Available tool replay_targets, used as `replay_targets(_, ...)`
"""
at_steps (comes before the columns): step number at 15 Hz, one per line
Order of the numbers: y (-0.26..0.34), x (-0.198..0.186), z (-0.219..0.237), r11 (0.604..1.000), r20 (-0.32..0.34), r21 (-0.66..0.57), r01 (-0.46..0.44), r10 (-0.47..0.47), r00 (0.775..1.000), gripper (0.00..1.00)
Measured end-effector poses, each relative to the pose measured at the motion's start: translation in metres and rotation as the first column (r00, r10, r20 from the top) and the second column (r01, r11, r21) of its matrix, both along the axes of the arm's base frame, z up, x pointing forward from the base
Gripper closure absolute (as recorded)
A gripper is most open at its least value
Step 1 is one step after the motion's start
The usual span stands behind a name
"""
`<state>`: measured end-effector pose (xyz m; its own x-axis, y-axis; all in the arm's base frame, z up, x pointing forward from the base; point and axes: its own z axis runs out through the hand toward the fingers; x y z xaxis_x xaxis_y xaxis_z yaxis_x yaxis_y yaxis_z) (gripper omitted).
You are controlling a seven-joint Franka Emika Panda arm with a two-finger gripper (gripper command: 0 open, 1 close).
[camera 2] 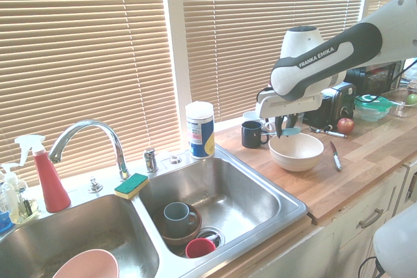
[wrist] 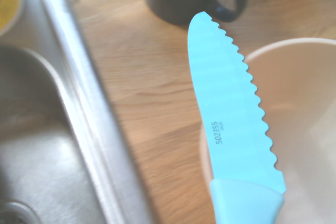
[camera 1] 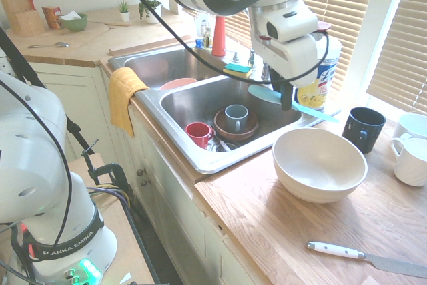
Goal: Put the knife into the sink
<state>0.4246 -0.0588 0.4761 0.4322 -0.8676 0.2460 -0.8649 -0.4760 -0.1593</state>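
My gripper [camera 1: 287, 101] points steeply down at frame centre-right, pinching the knife [camera 1: 267, 94] level in the air, above the counter edge between sink [camera 1: 193, 101] and white bowl [camera 1: 319, 163]

- The first exterior view stands by the arm's base, high, looking along the wooden desk [camera 1: 320, 225] toward the blinds, with the sink [camera 1: 200, 101] mid-frame.
- The second exterior view looks from over the sink's far end back along the desk.
- Both share the sink and white bowl [camera 1: 319, 163].
- The wrist view looks steeply down, very near, over the knife [wrist: 236, 124], desk and sink rim.
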Motion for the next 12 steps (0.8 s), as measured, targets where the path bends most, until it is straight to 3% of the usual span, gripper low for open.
replay_targets(5,0.073,-0.007,-0.013,0.991,-0.019,-0.035,-0.129,0.129,0.992,1.00)
replay_targets(9,0.129,-0.023,-0.059,0.960,-0.063,-0.051,-0.275,0.272,0.960,1.00)
replay_targets(12,0.180,-0.051,-0.066,0.942,-0.098,-0.061,-0.331,0.325,0.941,1.00)
